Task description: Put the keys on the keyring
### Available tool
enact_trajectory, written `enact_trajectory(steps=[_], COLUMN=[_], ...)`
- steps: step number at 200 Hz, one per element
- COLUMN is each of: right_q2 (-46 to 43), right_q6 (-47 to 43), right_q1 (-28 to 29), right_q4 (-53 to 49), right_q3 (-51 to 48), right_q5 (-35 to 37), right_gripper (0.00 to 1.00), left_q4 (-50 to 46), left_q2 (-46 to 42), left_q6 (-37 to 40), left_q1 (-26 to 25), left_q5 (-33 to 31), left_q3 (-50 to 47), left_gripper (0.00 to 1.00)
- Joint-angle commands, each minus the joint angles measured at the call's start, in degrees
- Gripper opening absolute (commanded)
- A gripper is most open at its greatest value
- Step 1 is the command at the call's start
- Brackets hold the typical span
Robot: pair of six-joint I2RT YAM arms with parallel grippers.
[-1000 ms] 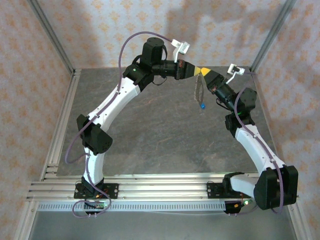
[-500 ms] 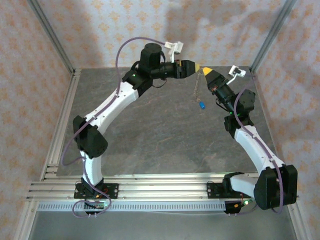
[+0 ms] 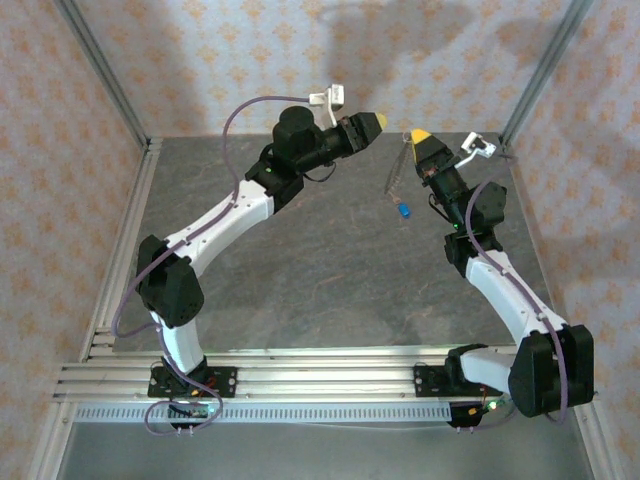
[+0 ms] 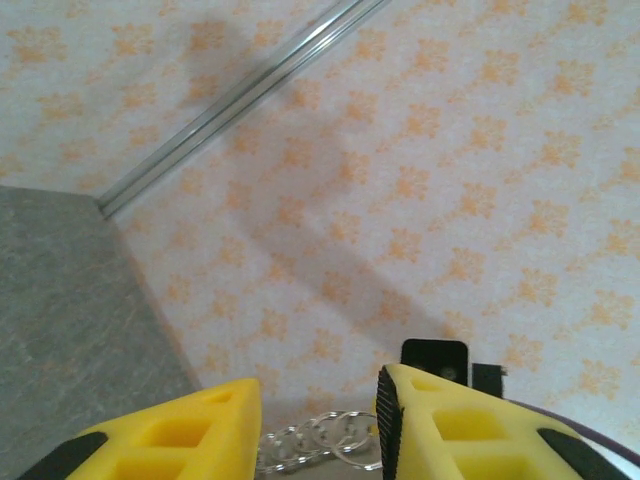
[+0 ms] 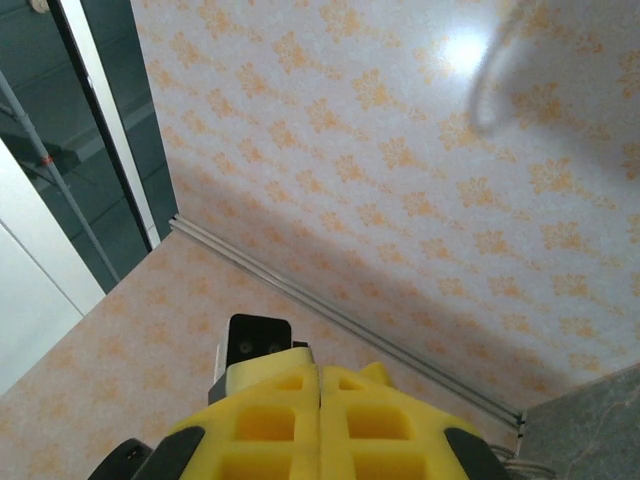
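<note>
A: Movement, seen from above: the left gripper has backed off toward the rear wall and is now clear of the keyring.

B: So the ring hangs from the right gripper alone?

A: Yes, with the blue key dangling at its lower end.

B: Left wrist?

A: Yellow fingers parted, gripping nothing; ring links show beyond the gap.

B: Right wrist?

A: Pads pressed tight together, clenched on the ring's top, I judge. That key looks threaded already.
</note>
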Motion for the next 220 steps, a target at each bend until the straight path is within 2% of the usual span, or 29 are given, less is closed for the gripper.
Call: enact_trajectory(steps=[1,220], right_q2=[-0.14,1.51], right_q6=[0.71,0.97], right_q1=[0.57,1.13], right_q4=[4.57,5.1], right_q3=[0.02,0.35], right_q5=[1.56,1.74], right_gripper=[0.0,0.0], left_q4=[4.81,4.28], left_q2=[-1.07,2.68], left_q6=[-1.31,-0.86], left_q1=[-0.93,-4.37], left_q5=[-1.12,0.84], left_q3=[0.23,1.69], left_gripper=[0.35,0.31])
